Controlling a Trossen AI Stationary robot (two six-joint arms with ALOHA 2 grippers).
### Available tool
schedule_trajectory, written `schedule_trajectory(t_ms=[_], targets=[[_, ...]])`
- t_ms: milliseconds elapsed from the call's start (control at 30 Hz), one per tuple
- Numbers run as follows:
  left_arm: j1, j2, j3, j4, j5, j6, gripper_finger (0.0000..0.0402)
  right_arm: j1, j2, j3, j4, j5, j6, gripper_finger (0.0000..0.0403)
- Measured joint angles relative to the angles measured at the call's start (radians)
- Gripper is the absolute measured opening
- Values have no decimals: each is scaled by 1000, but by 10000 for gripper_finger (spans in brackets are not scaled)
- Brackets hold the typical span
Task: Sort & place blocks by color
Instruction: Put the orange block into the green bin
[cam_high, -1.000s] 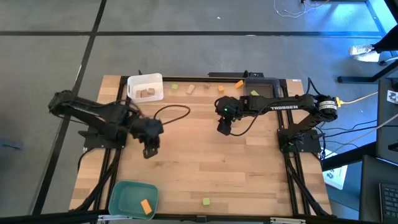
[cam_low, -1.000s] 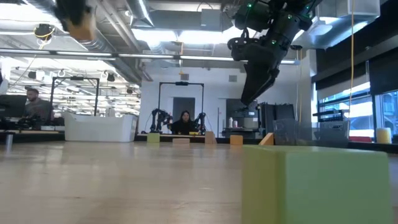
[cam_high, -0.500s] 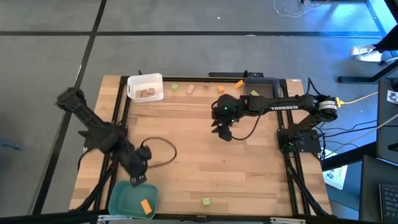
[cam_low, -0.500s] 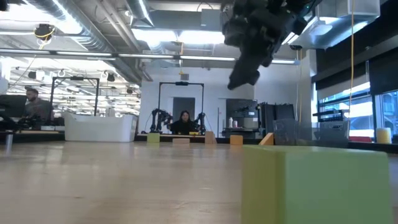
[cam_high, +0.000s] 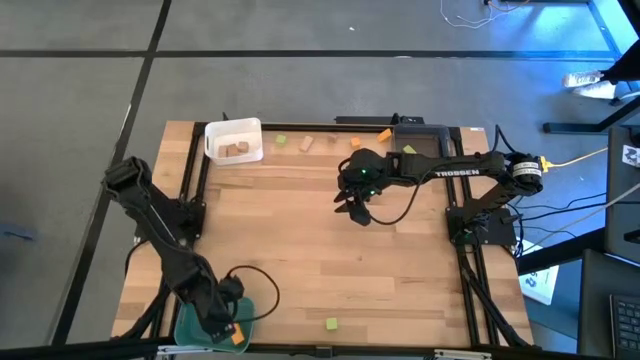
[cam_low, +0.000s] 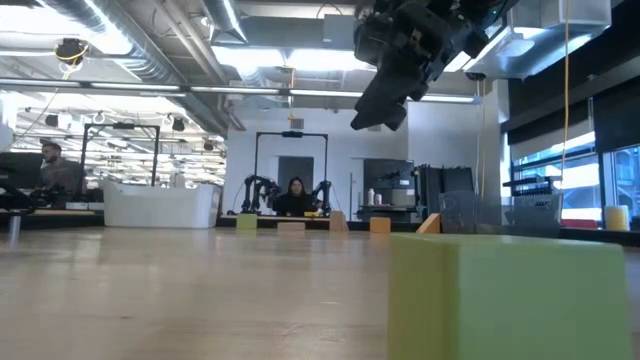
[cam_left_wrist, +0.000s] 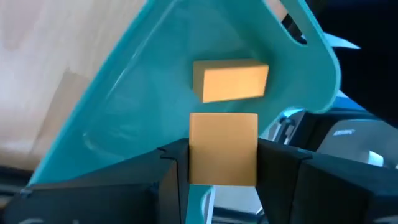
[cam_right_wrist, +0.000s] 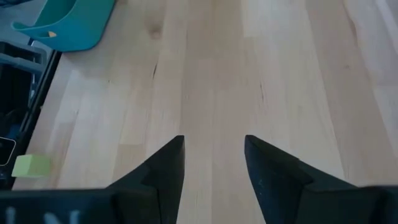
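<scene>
Left gripper (cam_left_wrist: 222, 163) over the teal tray (cam_left_wrist: 149, 93), jaws pinching an orange block (cam_left_wrist: 222, 149) by opposite flat faces — probably light and rigid; a second orange block (cam_left_wrist: 231, 81) lies inside the tray. Right gripper (cam_right_wrist: 212, 163), far from the tray, jaws spread, empty.

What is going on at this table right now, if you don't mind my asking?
The robot is sorting small blocks by colour. Its left hand holds an orange block over the teal tray at the table's near left corner, where another orange block already lies. The right hand hangs open and empty above the middle of the table. Tan blocks sit in the white tray, and a green block waits loose near the front edge.
</scene>
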Motion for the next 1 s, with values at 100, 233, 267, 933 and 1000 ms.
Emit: schedule_trajectory(t_ms=[100, 233, 267, 933, 1000], targets=[[-1, 32, 0, 12, -2, -1, 109, 0, 0, 0, 0, 0, -2, 168], [-8, 43, 0, 13, -38, 23, 109, 0, 0, 0, 0, 0, -2, 168], [-11, 43, 0, 12, -52, 27, 111, 0, 0, 0, 0, 0, -2, 168], [8, 22, 0, -58, -229, 0, 161, -14, -52, -1, 7, 66, 19, 168], [30, 3, 0, -79, -315, -9, 161, -25, -75, -1, 5, 116, 32, 168]])
